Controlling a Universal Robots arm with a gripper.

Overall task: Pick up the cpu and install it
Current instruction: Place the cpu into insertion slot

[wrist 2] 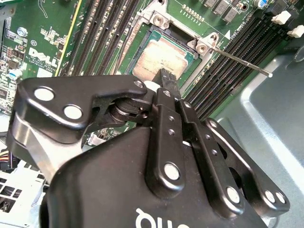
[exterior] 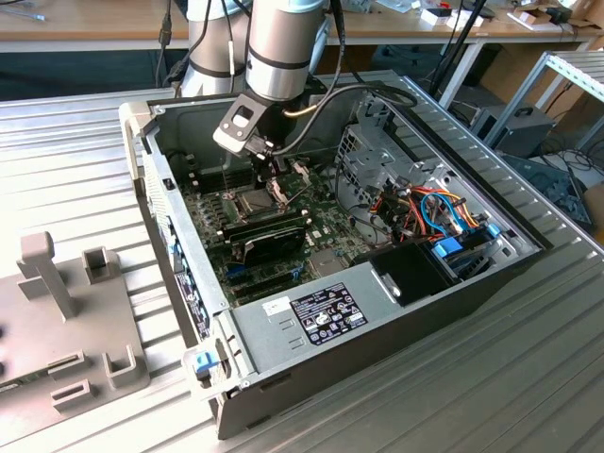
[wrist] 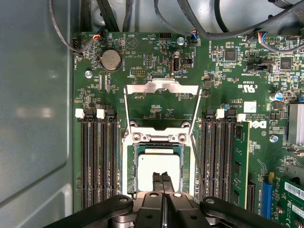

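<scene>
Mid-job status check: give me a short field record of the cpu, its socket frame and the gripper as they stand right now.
cpu: lying flat in the socket, silver top up
socket frame: hinged open, folded back off the cpu
lever: released, angled out beside the socket
gripper: fingers shut together, tips over the cpu; contact unclear
holding: nothing

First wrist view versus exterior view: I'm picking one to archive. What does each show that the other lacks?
First wrist view adds the cpu lying in its socket, the hinged frame raised, a coin battery. Exterior view adds the whole case, the power supply, a grey fixture on the exterior view's left. Both: the green motherboard and the claw over the socket.
</scene>
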